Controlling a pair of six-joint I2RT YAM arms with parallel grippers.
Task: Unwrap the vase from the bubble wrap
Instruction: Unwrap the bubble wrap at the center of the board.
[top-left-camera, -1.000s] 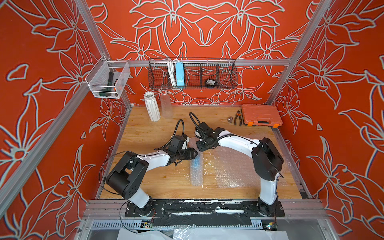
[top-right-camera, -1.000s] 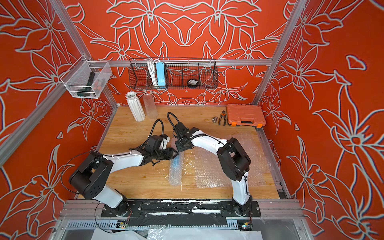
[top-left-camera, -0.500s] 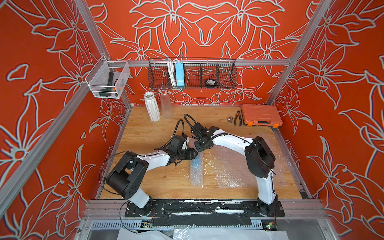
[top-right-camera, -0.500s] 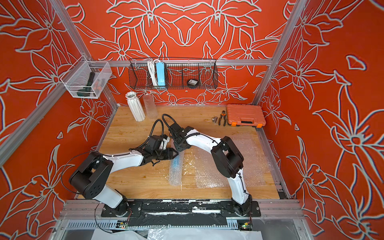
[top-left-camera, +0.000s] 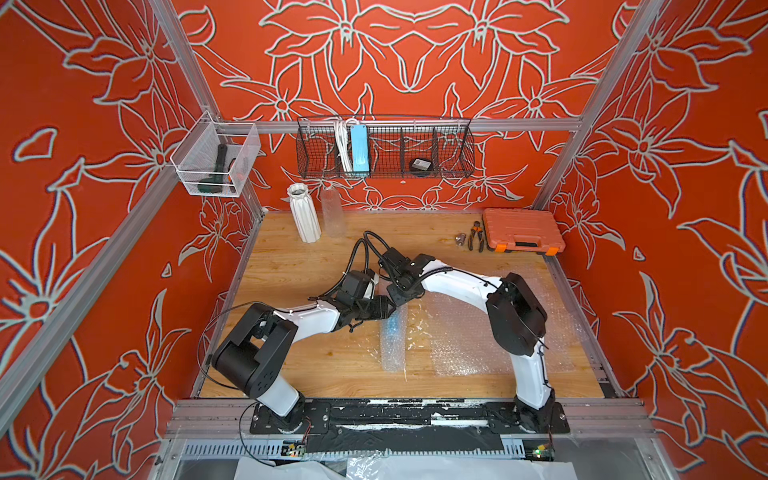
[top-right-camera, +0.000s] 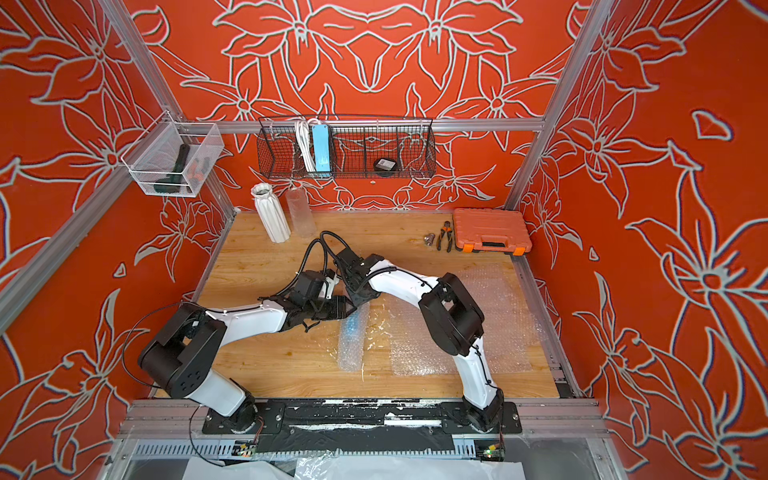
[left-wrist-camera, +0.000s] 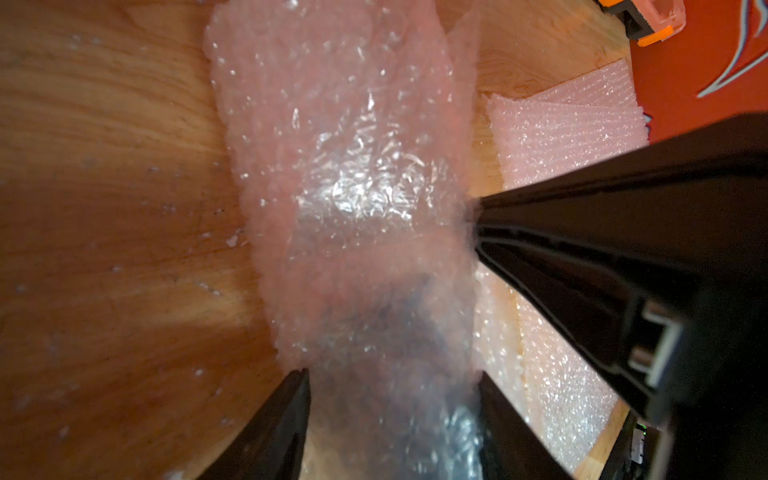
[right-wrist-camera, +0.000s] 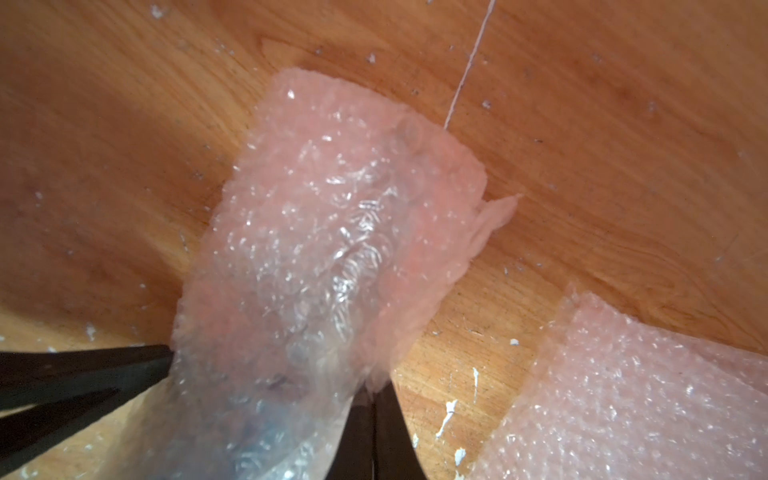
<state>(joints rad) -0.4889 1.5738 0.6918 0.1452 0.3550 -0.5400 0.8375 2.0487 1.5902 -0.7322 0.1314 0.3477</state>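
**Unwrap barely begun: both claws on the roll, vase inside**

From my station, the wrap (top-left-camera: 392, 341) lies as a closed roll mid-tabletop (top-left-camera: 299, 266), pointing away from the arm bases. A bluish shape in its far half is, I take it, the vase (top-left-camera: 395, 323). It is fully covered, and I see no layer peeled back.

The left claw (left-wrist-camera: 390, 376) straddles the roll near its middle. Its fingers (left-wrist-camera: 291, 399) press against both sides, which I read as a steadying grip. The right claw (right-wrist-camera: 374, 399) has its jaws together at the roll's side. It seems to have nipped the outer layer there, though the wrist view is too blurred to show how much film it has.

A flat sheet (top-left-camera: 461, 345) lies just beside the roll, toward the right arm. I can't tell whether it joins the roll.

By my judgement the grip is done and the rest remains: pull the pinched edge away, roll the bundle open turn by turn, and free the vase.
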